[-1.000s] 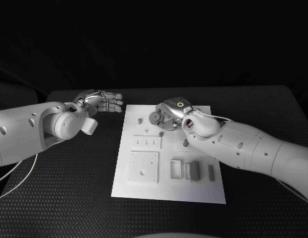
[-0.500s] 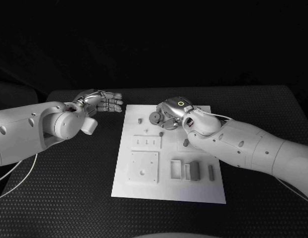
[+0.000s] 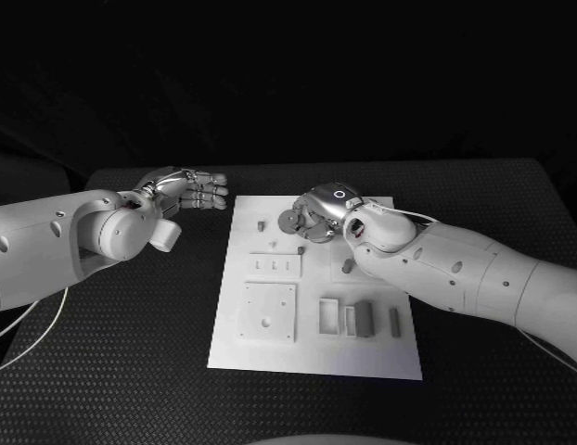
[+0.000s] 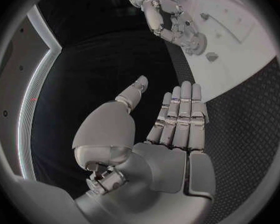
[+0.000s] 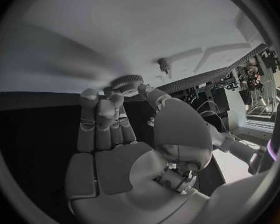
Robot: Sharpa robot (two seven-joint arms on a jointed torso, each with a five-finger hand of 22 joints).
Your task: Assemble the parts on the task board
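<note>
The white task board [image 3: 315, 348] lies in the middle of the table. My right hand [image 3: 321, 213] hovers over the board's far end and pinches a round toothed gear [image 3: 293, 221] between thumb and fingers. The right wrist view shows the gear [image 5: 126, 81] at the fingertips, just above the board [image 5: 115, 30], with a small peg [image 5: 163, 63] standing beyond it. My left hand [image 3: 190, 190] is held flat with its fingers straight beside the board's far left corner, holding nothing. In the left wrist view the left hand [image 4: 174, 122] is empty, and the right hand [image 4: 174, 22] is beyond it.
On the board are a small peg [image 3: 262, 225], a perforated strip [image 3: 275, 267], a square plate [image 3: 270, 311], a slotted holder [image 3: 331, 316], grey bars [image 3: 365, 318] and a dark piece [image 3: 348, 267]. Black matting [image 3: 128, 352] surrounds the board.
My right forearm has shifted very slightly to the right; the hand and gear stay over the board's far end. The left hand has not moved.
</note>
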